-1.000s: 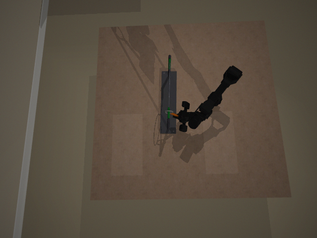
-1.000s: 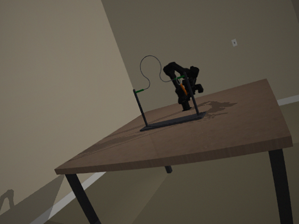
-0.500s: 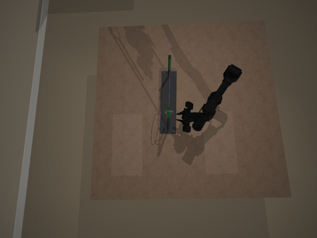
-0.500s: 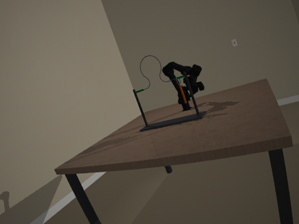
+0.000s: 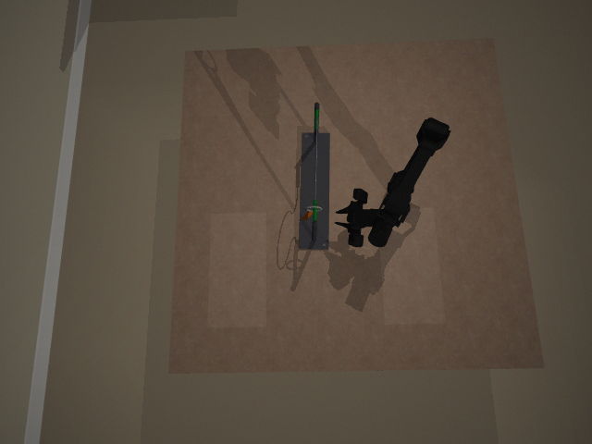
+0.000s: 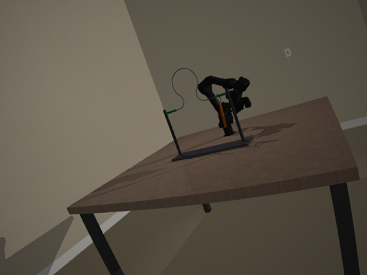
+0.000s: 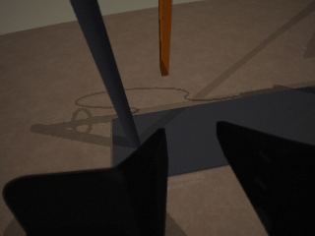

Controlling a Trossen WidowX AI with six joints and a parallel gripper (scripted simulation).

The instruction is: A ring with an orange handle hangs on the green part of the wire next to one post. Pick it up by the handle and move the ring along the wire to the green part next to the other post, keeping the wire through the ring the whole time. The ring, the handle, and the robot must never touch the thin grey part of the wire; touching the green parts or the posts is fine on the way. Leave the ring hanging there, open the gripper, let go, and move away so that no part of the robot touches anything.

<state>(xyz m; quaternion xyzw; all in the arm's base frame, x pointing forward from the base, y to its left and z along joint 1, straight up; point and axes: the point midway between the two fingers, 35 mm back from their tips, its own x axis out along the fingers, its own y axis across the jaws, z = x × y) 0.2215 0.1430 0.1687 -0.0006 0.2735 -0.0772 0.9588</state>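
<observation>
The ring (image 5: 309, 211) hangs around the green part (image 5: 314, 216) (image 6: 222, 95) of the wire beside the near post (image 6: 235, 117) (image 7: 105, 59). Its orange handle (image 5: 307, 215) (image 6: 222, 115) (image 7: 165, 36) hangs down below the wire, free of the fingers. My gripper (image 5: 336, 217) (image 7: 190, 131) is open and empty, on the arm's side of the stand, with a gap between its fingertips and the handle. In the exterior view the fingers are hard to make out behind the handle and post. The other green part (image 5: 316, 117) (image 6: 171, 111) is bare.
The thin grey wire (image 5: 315, 166) (image 6: 182, 68) loops up between the two green parts. The far post (image 6: 173, 133) stands at the other end of the dark base plate (image 5: 322, 162) (image 6: 211, 149) (image 7: 197, 147). The near post shows left of the fingers in the wrist view.
</observation>
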